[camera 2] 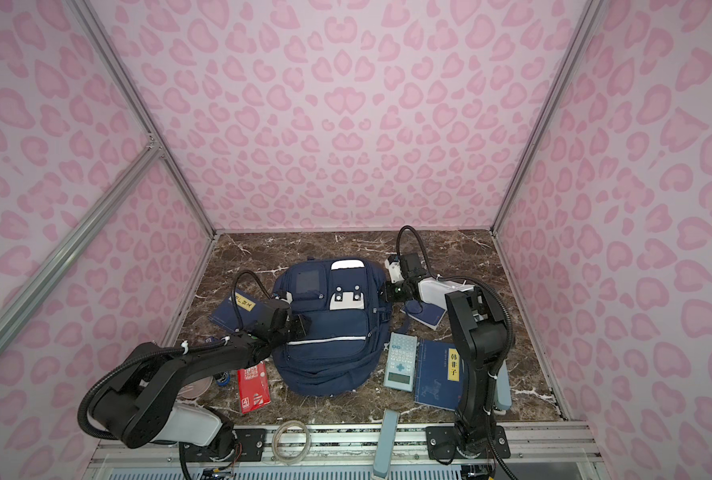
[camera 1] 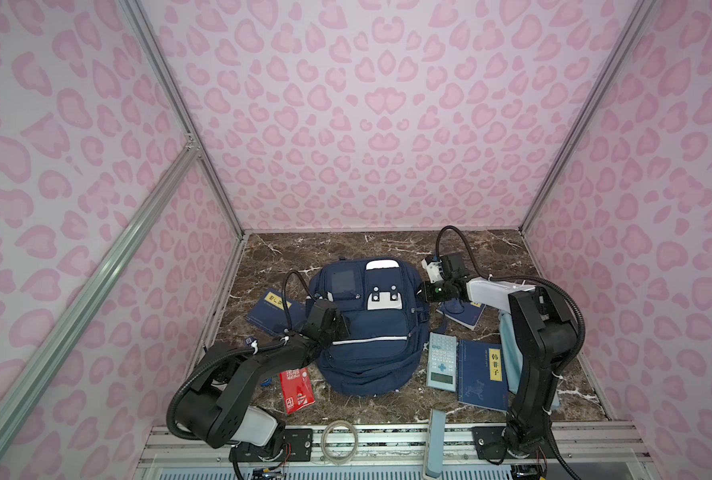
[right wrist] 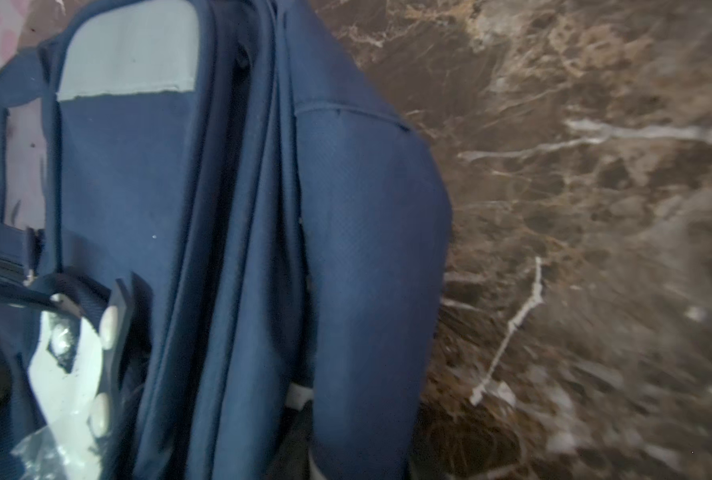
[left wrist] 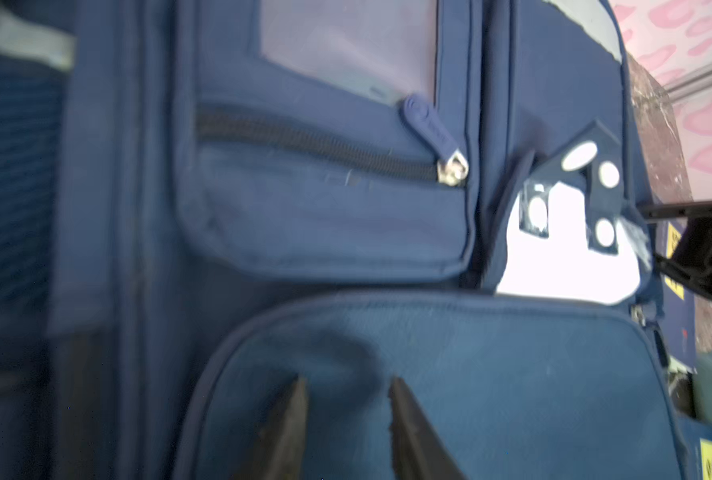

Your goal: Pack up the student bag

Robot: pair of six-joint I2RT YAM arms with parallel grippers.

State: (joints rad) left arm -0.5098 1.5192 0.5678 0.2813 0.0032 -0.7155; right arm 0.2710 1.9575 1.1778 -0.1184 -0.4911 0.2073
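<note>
1. Top views, both: my student bag (camera 1: 366, 345) lies front-up on the marble table (camera 1: 387, 245), lower centre of the frame.
2. Progress: by my judgement, packing has not begun. No compartment shows open, and every loose item lies outside the bag.
3. Items left out:
   - one blue book (camera 1: 271, 309), left of the bag;
   - second book (camera 1: 464, 316), right of the bag, under my right arm;
   - labelled book (camera 1: 483, 374), lower right;
   - calculator (camera 1: 442, 359), between the labelled book and the bag, just beside both;
   - red packet (camera 1: 297, 388), lower left.
4. Containers: the small pocket zip (left wrist: 312, 145) is drawn shut, so its contents are unseen. The large front pocket (left wrist: 470, 374) is closed. The main compartment's mouth is not visible in any view.
5. Left gripper (left wrist: 346, 382): jaws are apart over the front pocket, pinching none of its fabric.
6. Right gripper (camera 1: 422, 291): it touches the bag's right edge. I cannot tell whether it is clamped there.
7. Outstanding, as I judge it: open a compartment, load all five items, close the bag.
</note>
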